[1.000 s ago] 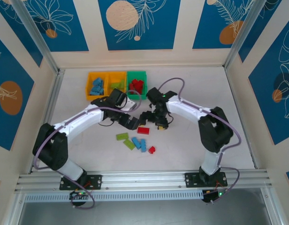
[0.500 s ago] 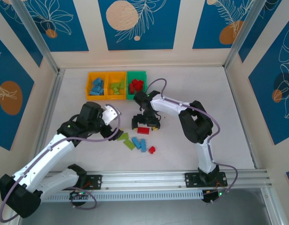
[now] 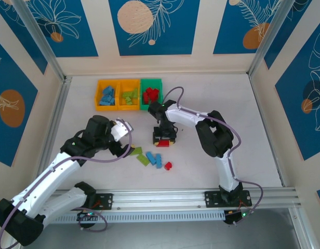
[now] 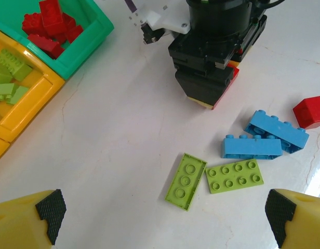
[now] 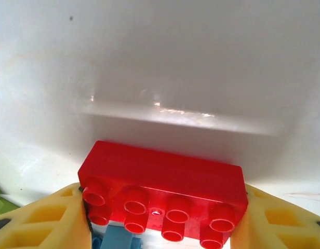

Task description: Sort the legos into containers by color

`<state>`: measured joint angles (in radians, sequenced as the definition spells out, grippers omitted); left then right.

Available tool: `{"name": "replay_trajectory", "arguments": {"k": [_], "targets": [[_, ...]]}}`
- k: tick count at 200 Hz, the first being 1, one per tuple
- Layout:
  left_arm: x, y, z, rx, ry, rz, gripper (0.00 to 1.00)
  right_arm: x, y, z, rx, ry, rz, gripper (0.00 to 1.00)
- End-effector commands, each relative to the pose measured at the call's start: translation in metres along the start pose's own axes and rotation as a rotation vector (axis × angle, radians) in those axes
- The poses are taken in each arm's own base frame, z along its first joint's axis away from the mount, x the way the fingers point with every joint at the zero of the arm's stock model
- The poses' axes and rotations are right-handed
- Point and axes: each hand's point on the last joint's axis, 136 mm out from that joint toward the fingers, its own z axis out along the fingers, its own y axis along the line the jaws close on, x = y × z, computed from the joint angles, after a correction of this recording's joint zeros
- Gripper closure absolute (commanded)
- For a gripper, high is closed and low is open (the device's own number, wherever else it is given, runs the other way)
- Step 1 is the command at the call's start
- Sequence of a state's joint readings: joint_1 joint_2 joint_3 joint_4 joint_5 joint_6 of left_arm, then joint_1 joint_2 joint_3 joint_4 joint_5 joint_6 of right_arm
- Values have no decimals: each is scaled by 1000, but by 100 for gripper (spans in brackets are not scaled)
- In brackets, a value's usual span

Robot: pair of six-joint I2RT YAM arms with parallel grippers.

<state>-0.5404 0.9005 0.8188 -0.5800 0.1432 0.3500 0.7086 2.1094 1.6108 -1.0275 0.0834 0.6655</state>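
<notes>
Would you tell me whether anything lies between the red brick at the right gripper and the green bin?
Nothing visible does. The red brick sits between the fingers of the right gripper, and the table up to the green bin is bare; the loose blue and green bricks lie on the near side.

White table enclosed by cream walls; blue leaf-patterned panels mounted; metal rail fixed along near edge.

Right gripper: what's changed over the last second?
The right gripper swung left over the long red brick, came down and closed on it. The left gripper, open, pulled back toward the near-left. The loose green bricks, blue bricks, small red brick and bins stayed put.
</notes>
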Motion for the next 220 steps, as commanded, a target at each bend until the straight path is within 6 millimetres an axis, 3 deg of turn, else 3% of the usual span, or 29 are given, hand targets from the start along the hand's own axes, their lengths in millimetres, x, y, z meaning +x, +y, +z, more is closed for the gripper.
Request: {"name": "replay_trajectory", "arguments": {"k": [1, 28, 49, 82, 86, 101, 120, 153, 168, 182, 220], "targets": [[-3, 4, 3, -15, -15, -2, 0, -21, -2, -54, -22, -154, 3, 49], [-3, 5, 7, -10, -15, -11, 0, -71, 11, -113, -65, -405, -36, 49], [-5, 4, 10, 4, -10, -14, 0, -121, 24, -140, -96, -563, -55, 49], [-9, 6, 11, 4, -16, -28, 0, -199, 40, -146, -52, -669, -87, 49], [-9, 6, 12, 1, -13, -32, 0, -205, 41, -140, -49, -662, -87, 49], [-7, 9, 13, -15, -8, -45, 0, -232, 58, -146, -122, -719, -106, 49], [-5, 12, 14, -32, -7, -56, 0, -256, 66, -153, -171, -800, -103, 49], [-5, 14, 15, -46, -8, -63, 0, -271, 77, -178, -244, -897, -177, 44], [-3, 15, 19, -51, -5, -61, 0, -270, 79, -186, -251, -911, -197, 37], [0, 18, 21, -63, 4, -57, 0, -266, 78, -191, -253, -906, -194, 24], [4, 18, 24, -66, 20, -44, 0, -241, 73, -232, -274, -917, -146, 12]]}}
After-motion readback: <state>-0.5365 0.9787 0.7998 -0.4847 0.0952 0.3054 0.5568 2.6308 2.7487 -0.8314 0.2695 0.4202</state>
